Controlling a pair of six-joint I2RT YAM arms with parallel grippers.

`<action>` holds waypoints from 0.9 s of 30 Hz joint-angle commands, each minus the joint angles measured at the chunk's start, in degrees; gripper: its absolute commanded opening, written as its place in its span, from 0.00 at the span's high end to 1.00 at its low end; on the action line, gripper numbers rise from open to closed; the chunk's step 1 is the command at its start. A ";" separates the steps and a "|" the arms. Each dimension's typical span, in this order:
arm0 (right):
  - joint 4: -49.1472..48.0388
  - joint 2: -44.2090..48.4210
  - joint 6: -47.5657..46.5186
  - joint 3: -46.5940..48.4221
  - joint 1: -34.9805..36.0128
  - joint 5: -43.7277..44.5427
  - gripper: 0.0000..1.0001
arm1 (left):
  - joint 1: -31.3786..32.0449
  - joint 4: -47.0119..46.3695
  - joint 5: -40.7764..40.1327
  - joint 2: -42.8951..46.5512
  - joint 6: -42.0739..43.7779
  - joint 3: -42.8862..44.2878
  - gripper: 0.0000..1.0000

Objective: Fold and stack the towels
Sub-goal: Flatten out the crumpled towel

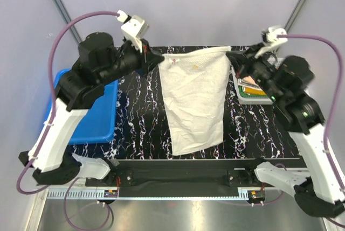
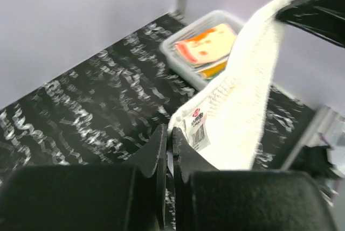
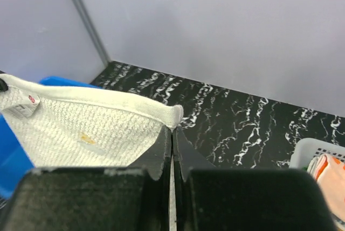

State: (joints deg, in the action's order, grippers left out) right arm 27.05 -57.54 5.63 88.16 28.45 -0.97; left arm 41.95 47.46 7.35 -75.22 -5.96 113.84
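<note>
**Inspector:** Black, white-veined marble-pattern worktop, pale grey walls behind. Where is the whitish-beige waffle-weave towel?

**Assistant:** Hanging over the middle of the worktop, between the blue plastic bin at left and the white mesh basket of folded cloths at right.

**Inspector:** The jaws?

**Assistant:** Left jaws pinched almost together on the labelled top corner. Right jaws fully closed on the other top corner.

**Inspector:** Orientation?

**Assistant:** Top hem taut, running left to right at the far side. The long axis drops toward the near edge. Whether the lower hem touches the worktop, I cannot tell.

**Inspector:** Advice for the step in hand?

**Assistant:** Hold both corners level and the hem tight, lay the towel down flat without wrinkles, then fold it square.
</note>
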 commanded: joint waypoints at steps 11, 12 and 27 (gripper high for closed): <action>-18.60 -39.47 -3.96 6.14 -12.27 -9.91 1.00 | -22.79 -17.56 11.62 -26.78 1.12 -2.67 1.00; -19.31 -41.84 -4.05 7.71 -12.80 -14.02 1.00 | -23.40 -17.67 12.15 -29.00 1.12 -1.70 1.00; -28.10 -57.17 -8.62 5.29 -13.86 -19.25 1.00 | -24.90 -18.81 14.62 -43.26 8.77 -0.45 1.00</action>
State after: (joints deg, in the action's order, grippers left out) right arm 3.62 -117.27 -0.73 94.83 14.61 -19.44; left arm 16.86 32.82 19.92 -122.28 0.30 113.91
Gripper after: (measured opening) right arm 0.011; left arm 0.056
